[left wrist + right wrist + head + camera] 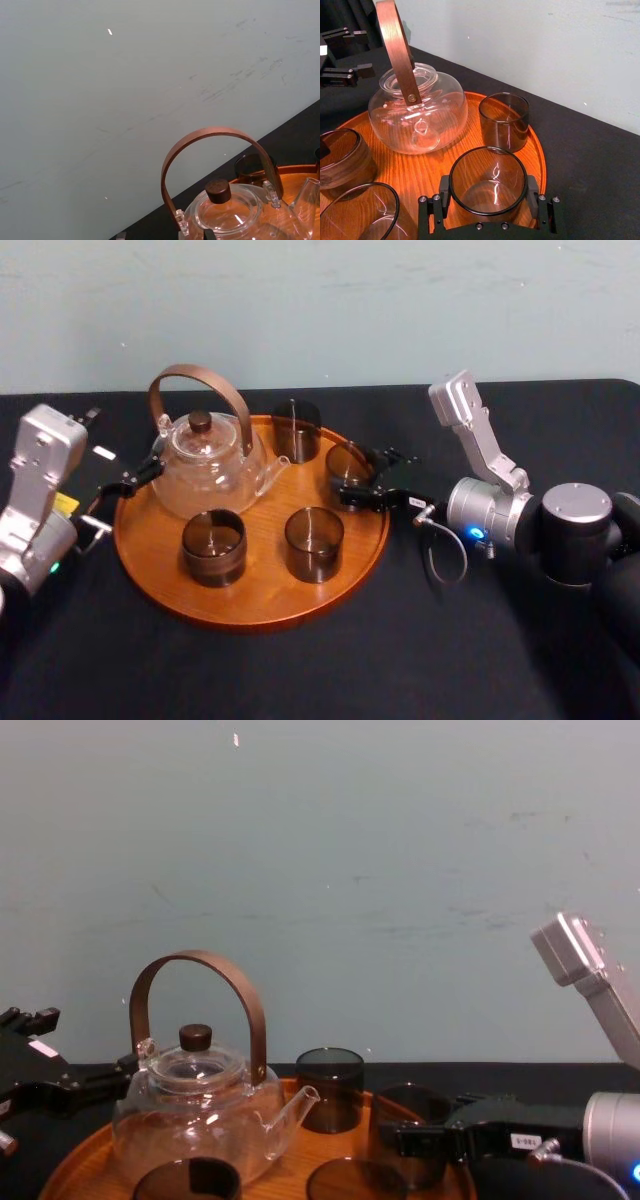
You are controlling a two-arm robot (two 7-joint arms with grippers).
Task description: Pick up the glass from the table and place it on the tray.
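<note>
- The right pincer [362, 478] reaches in from the right, low over the black tabletop [450, 660]. It is open around a smoky glass [347, 462], with one finger on each side of it.
- That glass stands upright, just inside the right rim of the round wooden tray [255, 600]. Its base appears to rest on the wood.
- On the tray's far left stands a clear glass teapot [205, 465] with an arched brown handle and a dark lid knob.
- Three more smoky glasses stand on the tray: one at the back [296, 430] beside the teapot, and two at the front [213, 547] [314, 543], apart from each other.
- The left pincer [140, 472] hangs at the tray's left rim, close to the teapot. It is released, its fingers spread with nothing between them.
</note>
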